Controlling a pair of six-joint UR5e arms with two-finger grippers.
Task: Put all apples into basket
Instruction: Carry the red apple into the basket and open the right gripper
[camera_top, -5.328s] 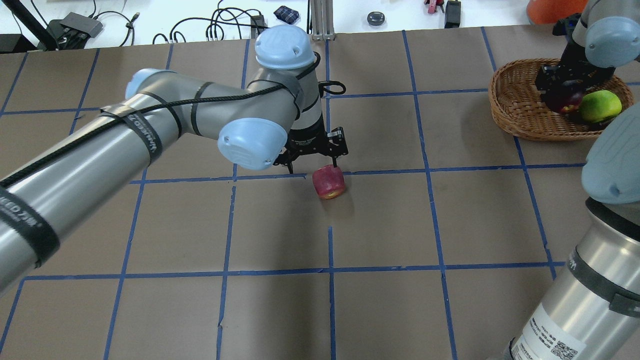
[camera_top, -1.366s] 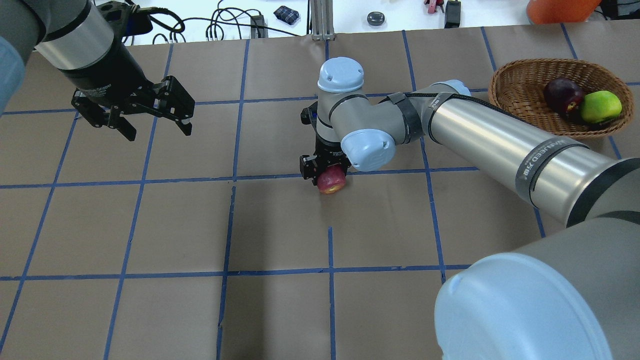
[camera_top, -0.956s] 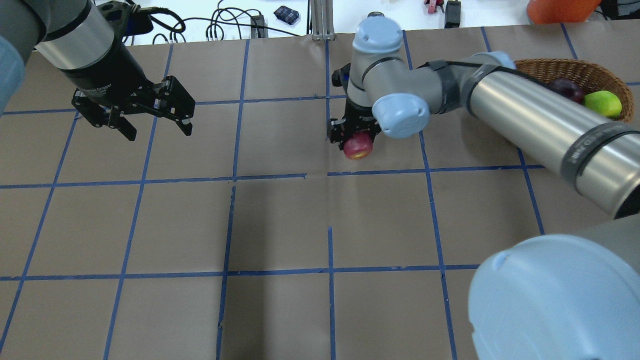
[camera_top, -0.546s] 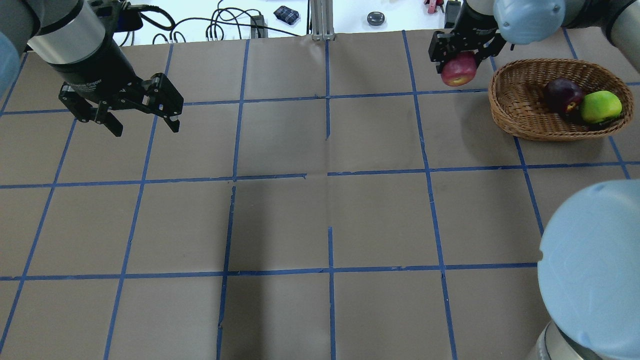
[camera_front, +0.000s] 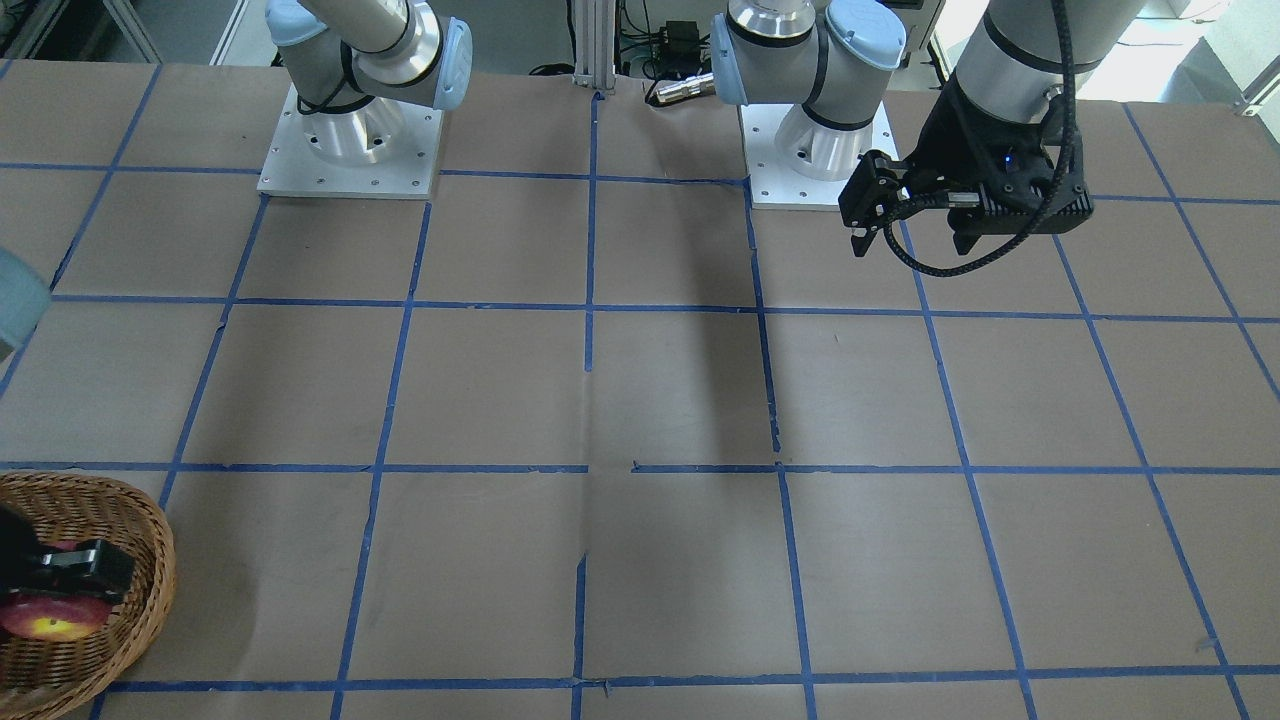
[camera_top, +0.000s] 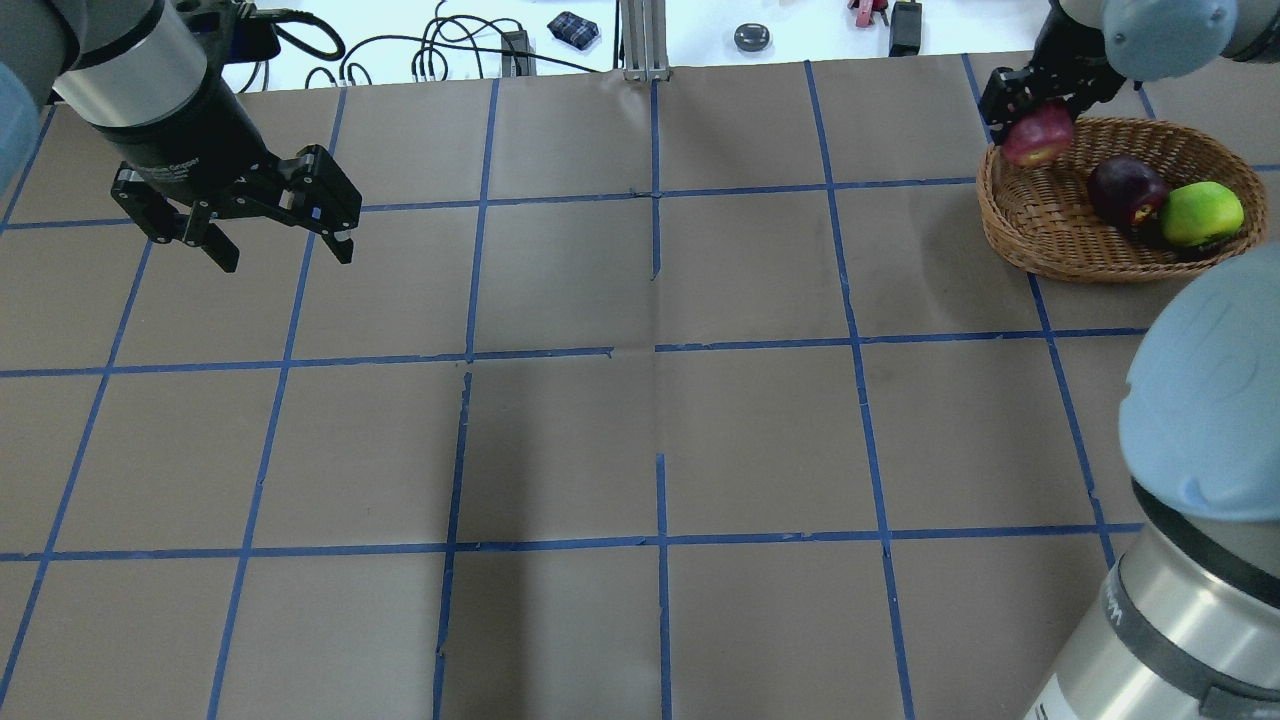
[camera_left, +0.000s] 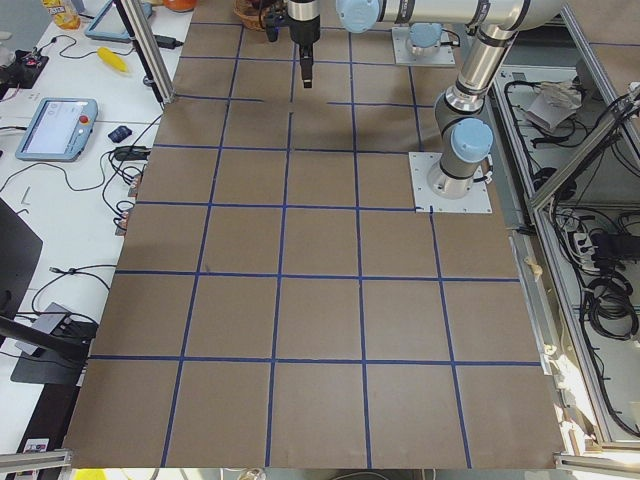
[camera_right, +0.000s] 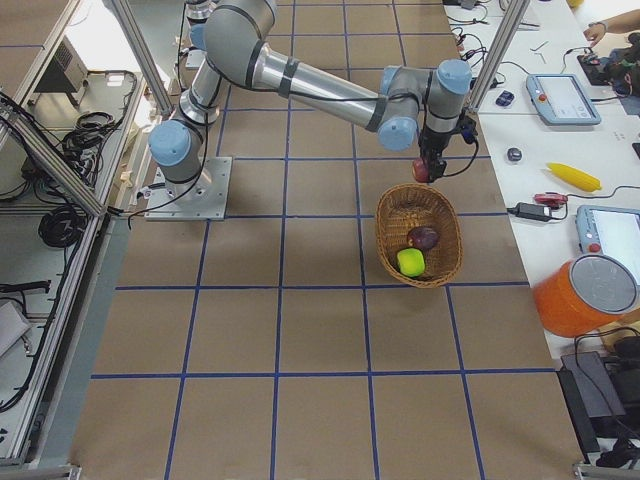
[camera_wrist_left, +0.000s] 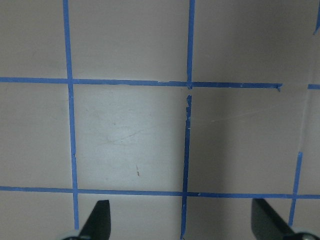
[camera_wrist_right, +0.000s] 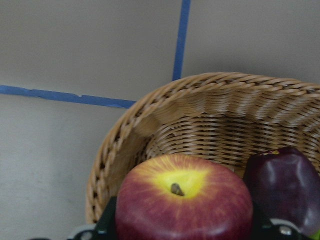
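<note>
My right gripper is shut on the red apple with the yellowish patch and holds it above the left end of the wicker basket. The dark purplish-red apple and the yellow-green apple lie in the basket's right half. In the right wrist view the red apple sits between the fingers, over the basket's rim, with the dark apple beside it. My left gripper is open and empty, above the table's far left.
Brown paper with a blue tape grid covers the table. Cables and small items lie beyond the far edge. An orange object stands behind the basket. My right arm's elbow fills the near right corner.
My right gripper lifted the red apple from the table's middle and carried it right, to above the basket's left end. My left arm drew back to the far left, gripper open.
</note>
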